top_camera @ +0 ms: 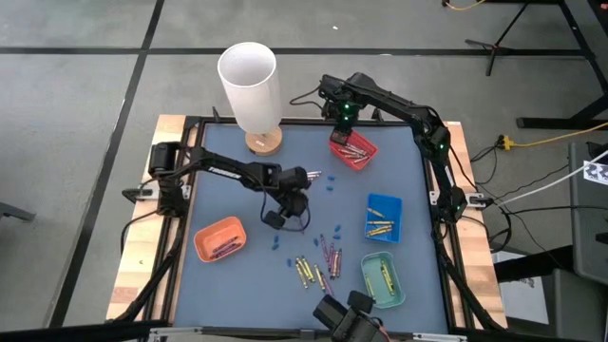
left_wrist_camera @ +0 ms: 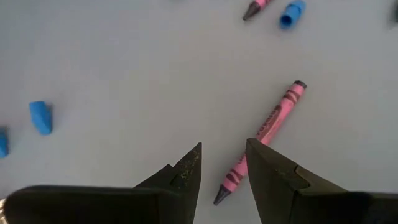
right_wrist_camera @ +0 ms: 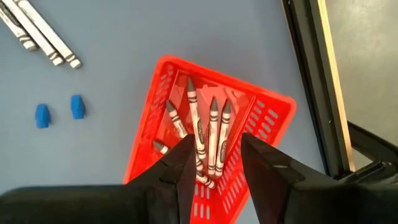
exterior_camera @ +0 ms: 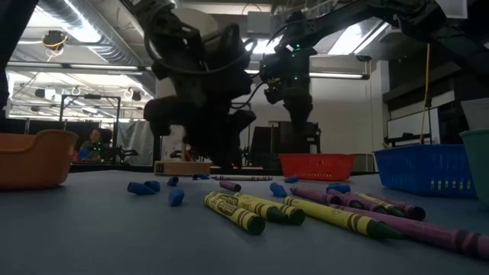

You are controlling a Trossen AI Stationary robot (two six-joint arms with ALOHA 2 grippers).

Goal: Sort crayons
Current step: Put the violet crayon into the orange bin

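we see loose yellow and pink crayons lying flat toward six o'clock, silver ones in the red tray at one.

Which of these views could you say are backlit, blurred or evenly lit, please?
Low view: arms silhouetted against bright ceiling lights, yellow crayons sharp, purple ones soft at the edge. Left wrist view: even light, pink crayon crisp, claw tips blurred. Right wrist view: red basket clear, no glare.
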